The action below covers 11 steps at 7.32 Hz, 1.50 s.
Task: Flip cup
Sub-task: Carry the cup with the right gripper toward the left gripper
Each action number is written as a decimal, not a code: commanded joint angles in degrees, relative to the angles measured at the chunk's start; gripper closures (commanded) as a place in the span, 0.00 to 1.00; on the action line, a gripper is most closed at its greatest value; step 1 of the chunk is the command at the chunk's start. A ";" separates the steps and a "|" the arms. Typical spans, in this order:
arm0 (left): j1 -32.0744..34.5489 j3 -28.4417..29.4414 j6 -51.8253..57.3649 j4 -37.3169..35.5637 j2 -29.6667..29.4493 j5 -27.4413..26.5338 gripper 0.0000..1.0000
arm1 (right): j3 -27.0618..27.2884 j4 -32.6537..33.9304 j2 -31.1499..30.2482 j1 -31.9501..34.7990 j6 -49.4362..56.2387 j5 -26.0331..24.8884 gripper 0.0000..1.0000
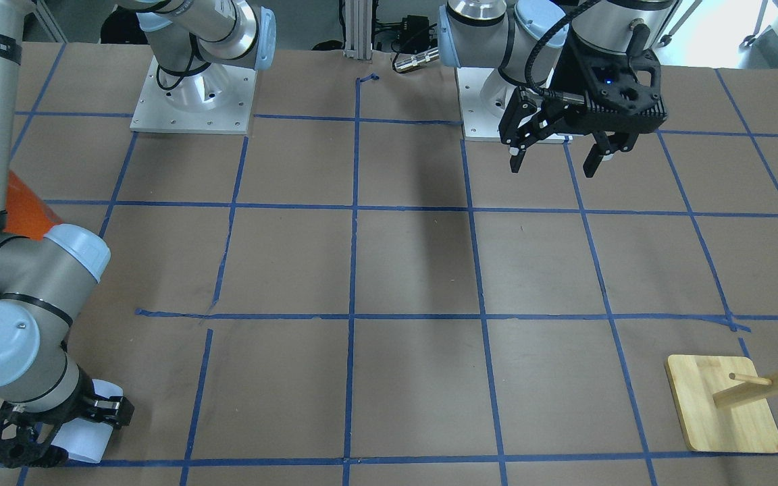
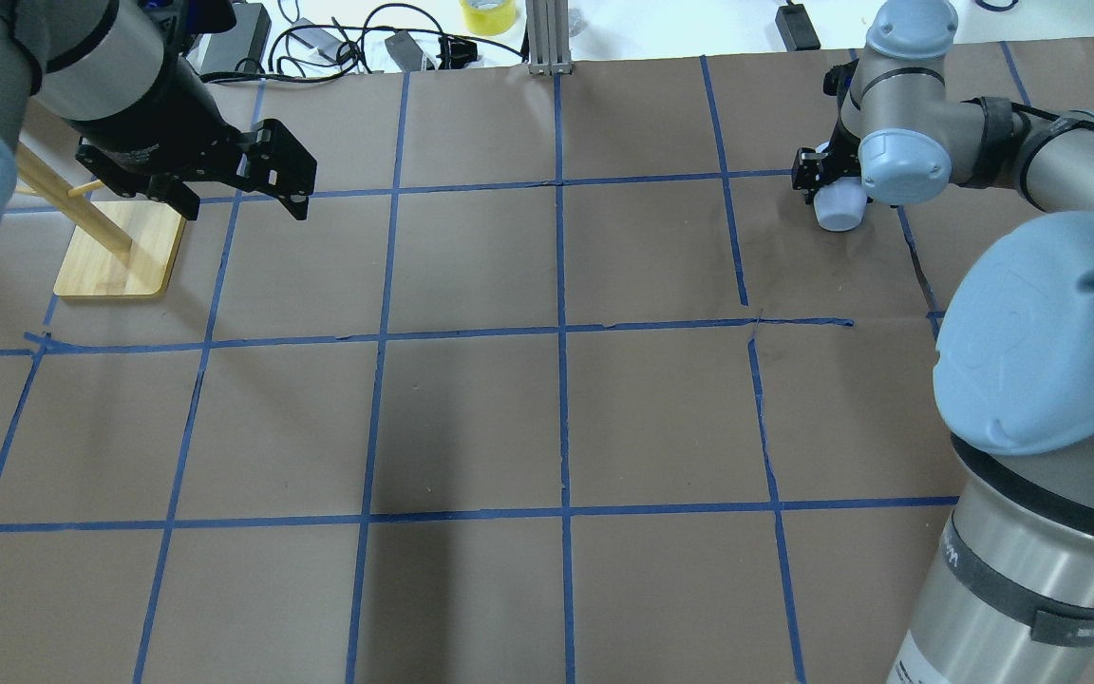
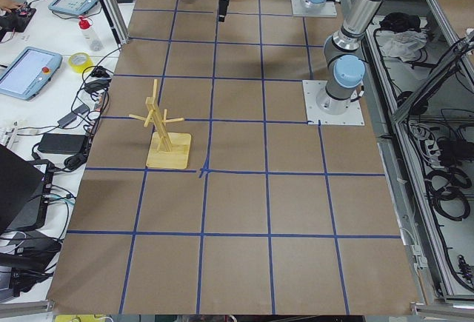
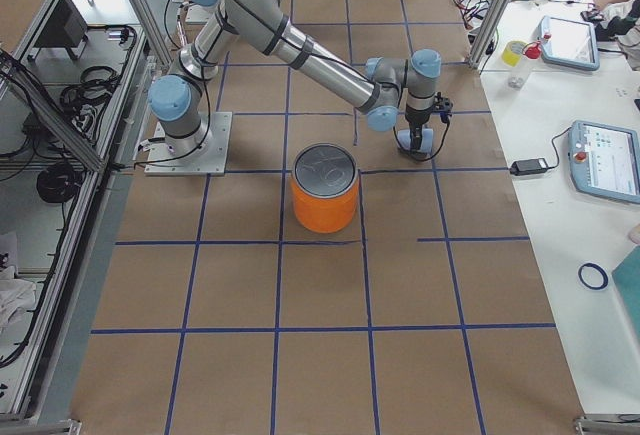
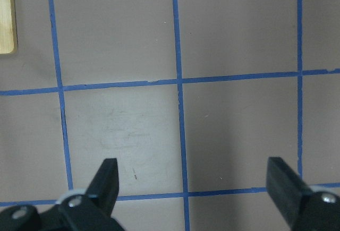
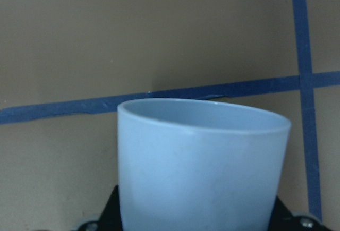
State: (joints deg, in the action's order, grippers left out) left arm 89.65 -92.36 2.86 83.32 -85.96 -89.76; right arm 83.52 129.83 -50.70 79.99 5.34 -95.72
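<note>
The cup (image 2: pixel 839 207) is a small pale bluish-white tumbler at the table's far right. My right gripper (image 2: pixel 830 186) is closing on it, close above the brown paper. In the front view the cup (image 1: pixel 85 440) sits tilted between the black fingers at the bottom left. In the right wrist view the cup (image 6: pixel 202 162) fills the lower middle, with its open rim in view of the camera. My left gripper (image 1: pixel 553 167) is open and empty, above the table on the other side. Its fingertips (image 5: pixel 109 170) stand wide apart over bare paper.
A large orange can (image 4: pixel 325 195) with a silver top stands near the right arm's elbow. A wooden peg stand (image 2: pixel 120 252) on a square base is beside my left gripper. Blue tape lines cross the brown paper. Cables lie beyond the far edge.
</note>
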 commanded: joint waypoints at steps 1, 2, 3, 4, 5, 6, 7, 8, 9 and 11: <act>0.00 -0.02 0.04 0.00 0.00 0.02 0.00 | -3.52 -4.65 -0.45 0.43 2.31 0.00 1.00; 0.00 -0.02 0.04 0.00 0.00 0.02 0.00 | -4.67 -7.29 -1.49 0.69 5.96 1.22 1.00; 0.00 -0.02 0.04 0.00 0.00 0.02 0.00 | -4.77 -7.49 -2.72 1.56 10.44 5.24 1.00; 0.00 -0.02 0.04 0.00 0.00 0.02 0.00 | -4.77 -7.32 -3.69 5.05 15.79 5.97 1.00; 0.00 -0.02 0.04 0.00 0.00 0.02 0.00 | -4.85 -6.44 -3.79 10.48 18.54 5.81 1.00; 0.00 -0.02 0.04 0.00 0.00 0.02 0.00 | -4.77 -3.91 -3.70 16.02 18.57 5.20 1.00; 0.00 0.07 0.04 0.00 0.00 0.02 0.00 | -4.42 -1.63 -3.00 19.38 19.61 5.80 1.00; 0.00 0.07 0.04 0.00 0.00 0.02 0.00 | -4.07 0.22 -2.21 22.37 20.41 6.15 1.00; 0.00 0.16 -0.05 0.00 0.00 -0.24 0.00 | -3.98 0.42 -1.86 26.58 26.33 5.98 1.00; 0.00 0.25 -0.05 0.00 0.09 -0.16 0.00 | -3.80 4.78 0.15 33.36 40.54 5.37 1.00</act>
State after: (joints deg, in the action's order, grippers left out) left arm 89.68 -92.18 2.82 83.35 -85.90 -89.94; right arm 79.59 131.32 -51.97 109.22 36.71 -89.90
